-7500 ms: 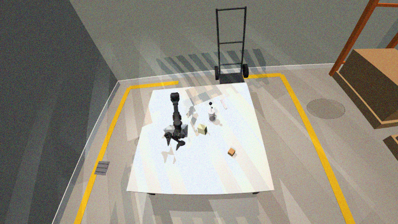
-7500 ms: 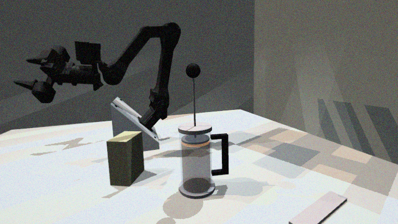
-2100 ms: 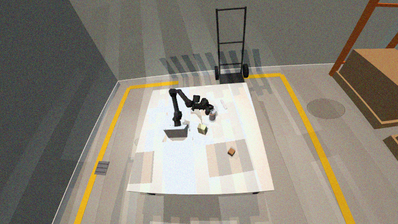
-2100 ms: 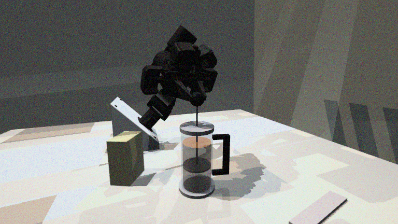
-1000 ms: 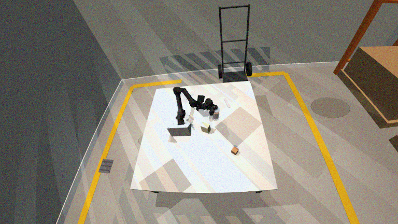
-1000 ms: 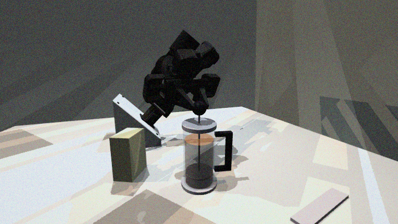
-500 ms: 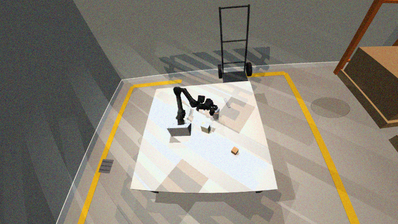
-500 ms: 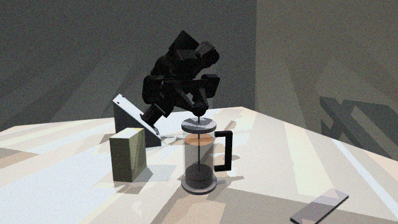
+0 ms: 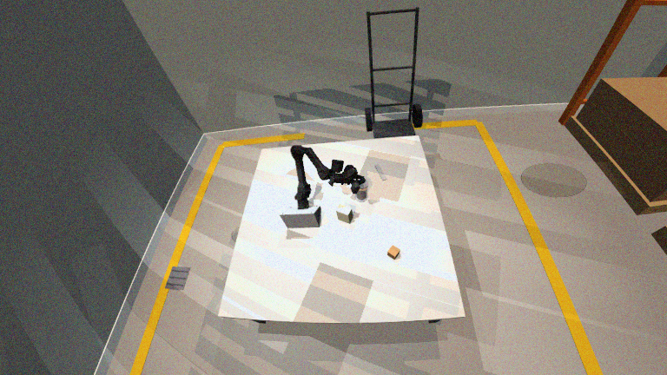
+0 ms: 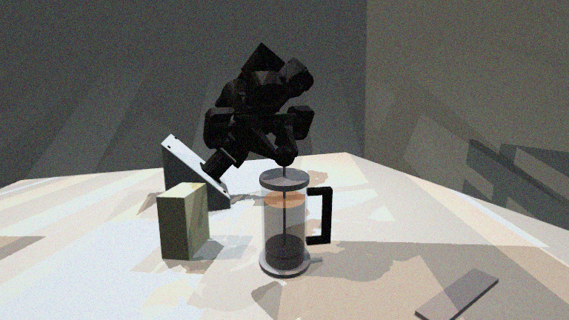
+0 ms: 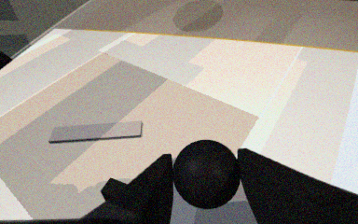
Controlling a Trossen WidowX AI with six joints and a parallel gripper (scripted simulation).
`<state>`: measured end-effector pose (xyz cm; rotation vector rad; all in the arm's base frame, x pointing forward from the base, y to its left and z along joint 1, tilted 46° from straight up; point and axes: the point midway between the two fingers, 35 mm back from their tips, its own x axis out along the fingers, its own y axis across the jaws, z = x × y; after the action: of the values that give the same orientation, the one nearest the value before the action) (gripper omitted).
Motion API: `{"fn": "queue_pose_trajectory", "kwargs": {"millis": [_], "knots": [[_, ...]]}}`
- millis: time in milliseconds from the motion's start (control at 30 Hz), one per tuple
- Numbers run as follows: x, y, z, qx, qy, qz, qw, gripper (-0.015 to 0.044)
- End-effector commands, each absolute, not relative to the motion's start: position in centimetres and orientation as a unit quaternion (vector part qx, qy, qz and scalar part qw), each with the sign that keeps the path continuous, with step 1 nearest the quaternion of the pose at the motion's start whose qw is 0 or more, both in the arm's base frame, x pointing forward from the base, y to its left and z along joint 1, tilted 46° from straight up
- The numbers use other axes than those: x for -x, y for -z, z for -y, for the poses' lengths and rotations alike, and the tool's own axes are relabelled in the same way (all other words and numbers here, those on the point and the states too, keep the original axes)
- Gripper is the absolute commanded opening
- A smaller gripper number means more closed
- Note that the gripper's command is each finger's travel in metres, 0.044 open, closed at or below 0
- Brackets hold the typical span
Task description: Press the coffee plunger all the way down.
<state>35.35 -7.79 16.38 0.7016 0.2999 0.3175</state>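
— Coffee press (image 10: 284, 224) stands upright on the table (image 10: 419, 224), just beside that greenish block (image 10: 183, 220), handle turned away from it. See the knob?

— Barely, from here. The gripper (image 10: 286, 156) hides it. But the wrist camera has it plain: a dark ball, the plunger knob (image 11: 206, 174), pinched between the two fingers, which touch it on both sides.

— So it's holding on. How far down is the plunger, do you reckon?

— Nearly there, I'd judge. The knob sits close above the lid (image 10: 284, 178), only a short bit of rod (image 10: 284, 215) showing, and the dark disc looks low in the glass. Hard to be sure through the tint.

— That glass worries me. Tall, narrow, light-looking; any sideways shove at the top would likely tip it.

— Right, so the knob is the only sensible hold, pressed straight down. It's round and smooth, likely slippery. From overhead the press (image 9: 361, 189) is a speck under the arm, though you do see it's well inside the table's edge.
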Motion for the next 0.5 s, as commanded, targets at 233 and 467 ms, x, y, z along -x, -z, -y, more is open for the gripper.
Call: {"fn": "queue_pose_trajectory", "kwargs": {"millis": [233, 467], "knots": [[-35.35, -16.37, 7.78, -0.341, -0.154, -0.146, 0.916, 0.0364], [-35.31, -16.52, 7.98, -0.341, -0.154, -0.147, 0.916, 0.0440]]}}
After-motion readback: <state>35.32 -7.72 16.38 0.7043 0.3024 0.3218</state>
